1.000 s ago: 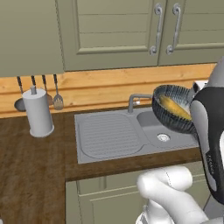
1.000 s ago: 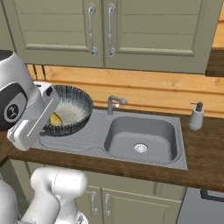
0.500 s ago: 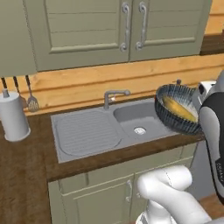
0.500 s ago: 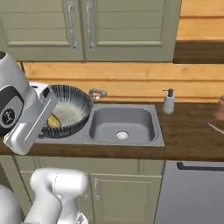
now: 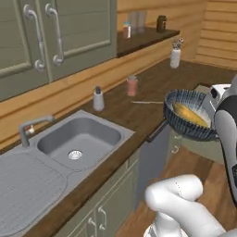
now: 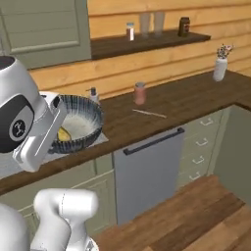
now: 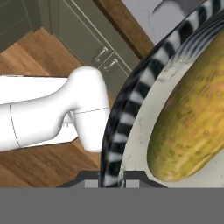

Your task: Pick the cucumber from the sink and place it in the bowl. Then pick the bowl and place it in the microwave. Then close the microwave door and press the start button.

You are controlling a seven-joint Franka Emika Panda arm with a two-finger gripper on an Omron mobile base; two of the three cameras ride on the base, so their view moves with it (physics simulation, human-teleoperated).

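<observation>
From my seat, going left to right across the left base view, I had the sink (image 5: 78, 139) set into the counter's (image 5: 134, 113) near edge with its basin bare, the curved faucet (image 5: 28, 127) at its back, then a soap bottle (image 5: 98, 98) and a pink cup (image 5: 132, 86) toward the counter's back edge, a thin utensil (image 5: 148, 102) lying flat further along, and a white vase (image 5: 175, 57) near the far corner. Then the bowl (image 5: 190, 121), lifted clear of the counter and hanging out past its front edge over the wooden floor, the cucumber (image 5: 190, 115) lying inside it. In the hand view the gripper (image 7: 111, 179) was pinched down on the bowl's striped rim, the jaws nearly closed with just the wall of the bowl between them, and the cucumber sat right beside the grip, resting against the inner wall. So I judged the first step done and the carry to the microwave under way, though I couldn't pick out the microwave from where I sat. What worried me was the hold: a rim pinch on one side leaves the whole bowl hanging off one point, so it could swivel or slip if the base lurched. It also looked tilted in the left base view, and a loose, round cucumber could roll over the low side and drop to the floor.
</observation>
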